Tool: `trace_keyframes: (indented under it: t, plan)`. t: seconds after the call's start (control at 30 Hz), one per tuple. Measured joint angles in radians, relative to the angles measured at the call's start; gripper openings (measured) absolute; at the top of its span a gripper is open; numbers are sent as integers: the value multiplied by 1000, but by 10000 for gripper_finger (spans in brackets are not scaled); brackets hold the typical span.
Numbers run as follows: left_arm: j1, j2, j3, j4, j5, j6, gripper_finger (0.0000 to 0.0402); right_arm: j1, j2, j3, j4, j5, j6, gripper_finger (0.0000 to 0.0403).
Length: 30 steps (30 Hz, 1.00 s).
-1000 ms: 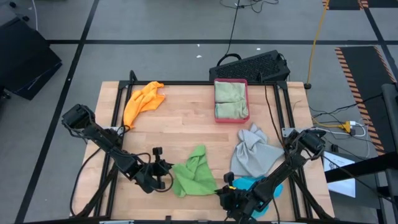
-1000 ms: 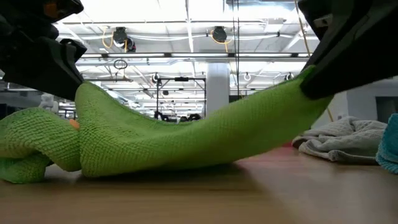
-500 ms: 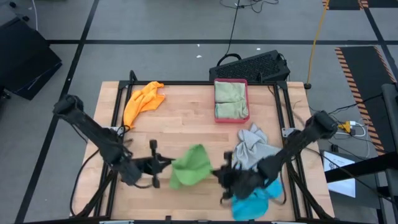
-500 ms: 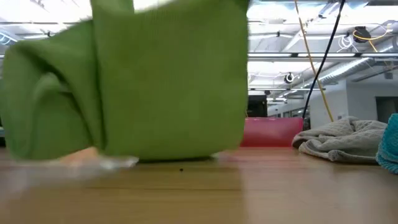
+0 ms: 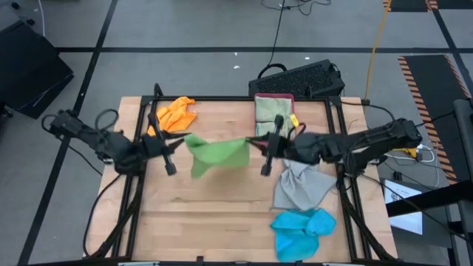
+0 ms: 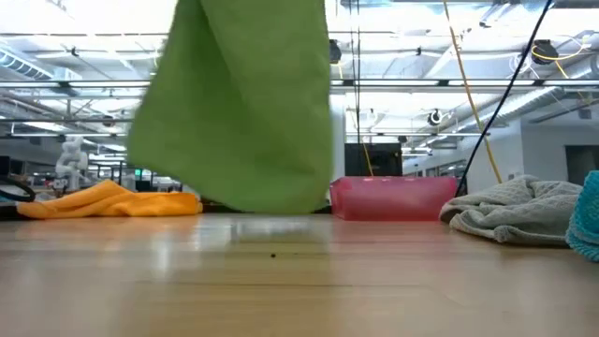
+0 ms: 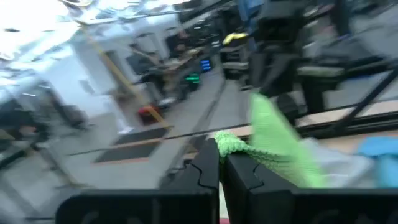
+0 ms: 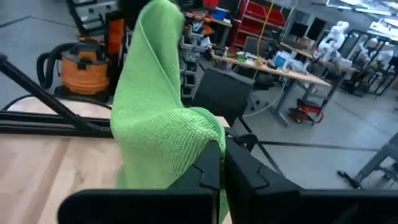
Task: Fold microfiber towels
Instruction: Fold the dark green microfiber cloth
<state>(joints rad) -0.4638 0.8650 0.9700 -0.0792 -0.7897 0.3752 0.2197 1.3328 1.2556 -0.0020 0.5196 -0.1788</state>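
A bright green microfiber towel [image 5: 216, 153] hangs over the middle of the table, stretched between my two grippers. My left gripper [image 5: 182, 140] is shut on its left upper end. My right gripper [image 5: 250, 141] is shut on its right upper end. Both point level, toward each other. In the low view the green towel [image 6: 245, 103] hangs as a broad sheet with its lower edge close above the table top. An orange towel [image 5: 176, 112] lies at the far left, a grey one [image 5: 299, 185] at the right and a blue one [image 5: 303, 229] at the near right. My left gripper pinches a bunched upper corner of the green towel [image 7: 229, 145] between its two fingers, coming level from the table's left. The cloth hangs away below the fingers. My right gripper pinches the towel's other upper end [image 8: 202, 134] between its two fingers, level from the table's right. A thick fold of cloth bulges over the fingertips and the rest hangs down.
A pink-red tray [image 5: 275, 98] with folded sage towels stands at the far middle, just behind the right arm. A black case [image 5: 299, 77] lies beyond the table's far edge. Bare wood lies under and in front of the hanging towel.
Both grippers have risen and gone toward the table's far edge, tipping from pointing down to level. The green towel, which lay crumpled at the near middle, has been lifted off the wood and now hangs spread between them.
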Motion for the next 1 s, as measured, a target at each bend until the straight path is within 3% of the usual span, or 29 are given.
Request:
trace_keyframes:
  t: [0.27,0.43,0.57,0.73,1.0]
  plan:
    - [-62,-76,-17,-383,263,-450,4,85,12,0,-145,-75,149,0]
    - [-143,-27,-122,-417,438,-700,9,164,68,-11,-175,-128,312,3]
    - [-232,38,-222,-353,450,-828,4,222,135,-21,-173,-135,421,4]
    - [-319,139,-314,-185,429,-876,7,282,215,-23,-157,-159,521,5]
    - [-395,312,-345,-80,379,-908,11,356,334,-23,-158,-181,620,5]
